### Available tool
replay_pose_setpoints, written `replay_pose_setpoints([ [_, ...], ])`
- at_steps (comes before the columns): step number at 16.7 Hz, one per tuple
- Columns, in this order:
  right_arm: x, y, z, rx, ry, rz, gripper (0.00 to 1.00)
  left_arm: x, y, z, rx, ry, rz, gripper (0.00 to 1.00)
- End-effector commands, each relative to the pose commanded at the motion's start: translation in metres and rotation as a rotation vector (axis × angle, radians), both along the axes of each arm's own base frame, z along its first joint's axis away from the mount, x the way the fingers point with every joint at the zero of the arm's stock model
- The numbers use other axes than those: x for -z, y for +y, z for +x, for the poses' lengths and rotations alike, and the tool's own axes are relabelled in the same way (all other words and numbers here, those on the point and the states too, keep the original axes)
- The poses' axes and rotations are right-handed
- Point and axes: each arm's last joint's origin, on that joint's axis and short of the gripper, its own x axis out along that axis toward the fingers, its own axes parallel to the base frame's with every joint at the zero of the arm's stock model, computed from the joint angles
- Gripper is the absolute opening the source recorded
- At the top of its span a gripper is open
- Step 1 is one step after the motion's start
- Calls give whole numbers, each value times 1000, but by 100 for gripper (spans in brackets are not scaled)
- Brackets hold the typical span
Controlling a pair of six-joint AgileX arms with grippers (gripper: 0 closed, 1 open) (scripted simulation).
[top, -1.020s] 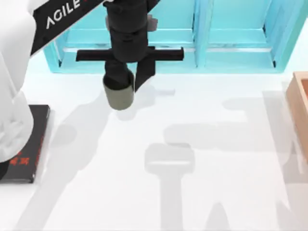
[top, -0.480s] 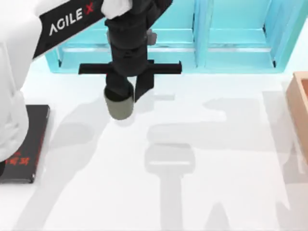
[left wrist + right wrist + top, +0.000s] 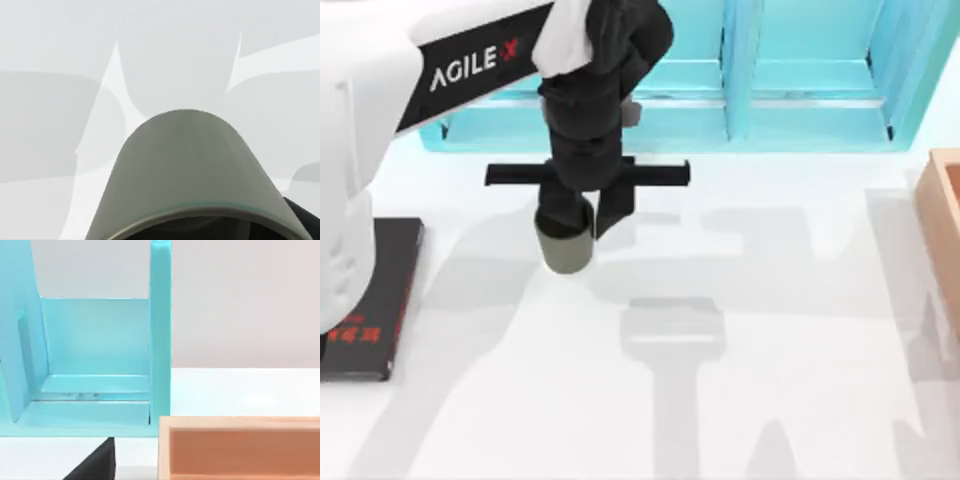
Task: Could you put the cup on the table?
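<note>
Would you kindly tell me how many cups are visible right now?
1. The small olive-green cylindrical cup is clamped in the left tool, over the white table in front of the turquoise shelf unit. Others may be hidden.

White lettering "AGILE X" readable on the black band of the left arm (image 3: 470, 65), at far left in the top view, the final X in red. Red lettering on the cover of the black book (image 3: 370, 300) lying at the left edge of the surface (image 3: 770, 400), too small and partly hidden to make out. No other text, number or sign legible on anything else in the top or wrist views.
</note>
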Motion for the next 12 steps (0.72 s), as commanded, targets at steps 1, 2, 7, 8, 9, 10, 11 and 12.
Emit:
replay_pose_setpoints([
  [1, 0, 0, 0, 0, 0, 0, 100, 0, 0, 0, 0, 0, 0, 8],
  [2, 0, 0, 0, 0, 0, 0, 100, 0, 0, 0, 0, 0, 0, 15],
  [7, 0, 0, 0, 0, 0, 0, 100, 0, 0, 0, 0, 0, 0, 53],
  [8, 0, 0, 0, 0, 0, 0, 100, 0, 0, 0, 0, 0, 0, 60],
  [9, 0, 0, 0, 0, 0, 0, 100, 0, 0, 0, 0, 0, 0, 68],
  [10, 0, 0, 0, 0, 0, 0, 100, 0, 0, 0, 0, 0, 0, 75],
  [11, 0, 0, 0, 0, 0, 0, 100, 0, 0, 0, 0, 0, 0, 83],
  [12, 0, 0, 0, 0, 0, 0, 100, 0, 0, 0, 0, 0, 0, 90],
])
